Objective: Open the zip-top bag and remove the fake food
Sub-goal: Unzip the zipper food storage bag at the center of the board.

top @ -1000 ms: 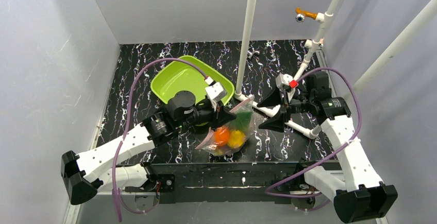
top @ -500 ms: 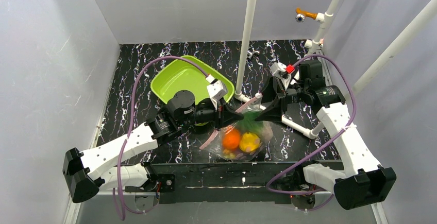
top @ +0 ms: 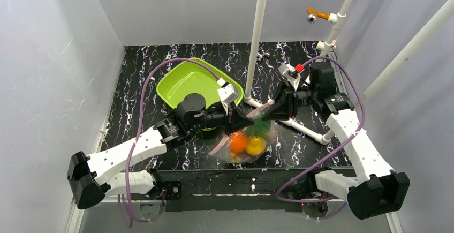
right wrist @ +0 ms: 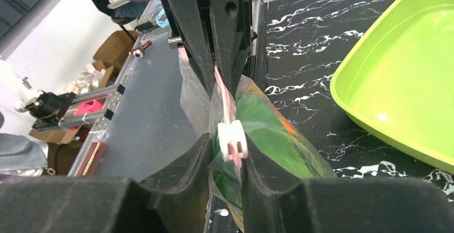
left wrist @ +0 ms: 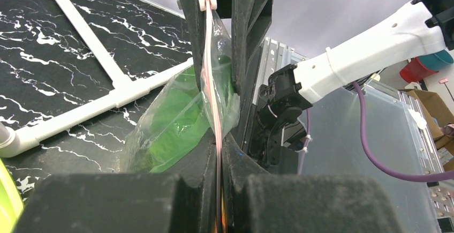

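Plainly, the zip-top bag (top: 247,146) spans left gripper (left wrist: 219,144) to right gripper (right wrist: 227,155).

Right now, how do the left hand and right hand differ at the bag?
The left hand is shut flat; the right hand's grip is unclear. The left hand pinches the pink zip strip; the right hand flanks the white slider. Both meet at the zip-top bag's top edge.

Black, white-veined tabletop (top: 143,56) enclosed by plain pale walls (top: 53,56); white upright pipe (top: 260,24) at far centre, valved pipework (top: 336,25) far right.
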Robot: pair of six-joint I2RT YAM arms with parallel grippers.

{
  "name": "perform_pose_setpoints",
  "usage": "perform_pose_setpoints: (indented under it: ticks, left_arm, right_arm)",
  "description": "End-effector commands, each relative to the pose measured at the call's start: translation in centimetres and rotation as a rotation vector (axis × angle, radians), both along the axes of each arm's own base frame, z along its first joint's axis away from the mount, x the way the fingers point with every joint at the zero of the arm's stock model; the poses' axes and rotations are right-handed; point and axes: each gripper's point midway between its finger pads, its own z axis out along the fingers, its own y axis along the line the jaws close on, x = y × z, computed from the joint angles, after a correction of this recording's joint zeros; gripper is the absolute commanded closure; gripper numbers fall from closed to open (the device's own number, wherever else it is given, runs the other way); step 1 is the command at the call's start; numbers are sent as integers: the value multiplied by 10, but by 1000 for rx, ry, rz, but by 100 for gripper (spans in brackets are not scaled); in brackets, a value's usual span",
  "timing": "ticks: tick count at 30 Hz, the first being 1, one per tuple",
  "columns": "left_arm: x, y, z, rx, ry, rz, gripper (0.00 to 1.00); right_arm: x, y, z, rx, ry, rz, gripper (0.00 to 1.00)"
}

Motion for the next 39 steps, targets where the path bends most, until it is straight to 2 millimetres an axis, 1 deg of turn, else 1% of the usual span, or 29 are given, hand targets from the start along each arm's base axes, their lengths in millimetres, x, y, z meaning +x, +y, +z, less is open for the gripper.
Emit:
perform_pose_setpoints:
  ticks: [1, 3, 4, 7, 9, 13, 16, 19, 21, 23, 26, 27, 28, 29, 31, 32, 33, 34, 36, 39]
  left_arm:
    - [4, 2, 32, -98, -74, 15, 100]
    - [4, 4, 33, -103, -77, 21, 100]
    - [5, 5, 33, -104, -77, 27, 100]
    - [6, 7, 33, -109, -75, 32, 100]
    - [7, 8, 32, -113, -71, 37, 100]
    - [7, 11, 31, -123, -65, 43, 100]
    - [8, 12, 31, -135, -60, 46, 100]
    - [9, 12, 31, -147, -54, 45, 100]
    - [10, 12, 31, -152, -45, 44, 100]
    - [10, 12, 31, -157, -38, 41, 100]
    - [12, 14, 28, -152, -12, 46, 100]
    - [13, 15, 27, -148, 11, 46, 88]
    - [14, 18, 27, -146, 32, 44, 71]
    - [15, 21, 30, -154, 50, 42, 50]
    - [18, 28, 40, -181, 67, 29, 16]
    - [20, 30, 47, -189, 66, 24, 8]
    - [21, 30, 53, -184, 65, 18, 3]
    - [24, 29, 58, -173, 56, 11, 2]
    - [26, 22, 66, -142, 56, -16, 2]
    - [35, 6, 78, -123, 96, -53, 2]
  right_arm:
    - [-2, 2, 5, 10, 5, 15, 66]
    - [-2, 2, 5, 8, 5, 11, 57]
    - [-2, 2, 5, 9, 2, 10, 56]
    - [-2, 2, 5, 12, -7, 13, 55]
    - [-3, 2, 5, 10, 17, 19, 55]
    - [-3, 2, 1, 9, 35, 22, 58]
    - [-3, 2, 0, 9, 38, 23, 64]
    - [-3, 2, 1, 10, 33, 25, 73]
    - [-2, 2, 0, 9, 31, 20, 84]
    - [-1, 2, 1, 10, 18, 18, 99]
    - [1, 2, 4, -3, -20, -16, 99]
    - [2, 2, 5, -15, -40, -35, 99]
    - [3, 1, 7, -23, -66, -50, 99]
    - [5, 1, 9, -33, -84, -66, 99]
    - [6, 0, 12, -47, -114, -90, 99]
    - [7, -1, 13, -51, -122, -98, 99]
    - [8, -1, 13, -55, -128, -106, 99]
    - [9, -1, 12, -59, -129, -112, 99]
    - [10, -1, 10, -65, -132, -122, 99]
    - [11, -2, 9, -71, -136, -132, 99]
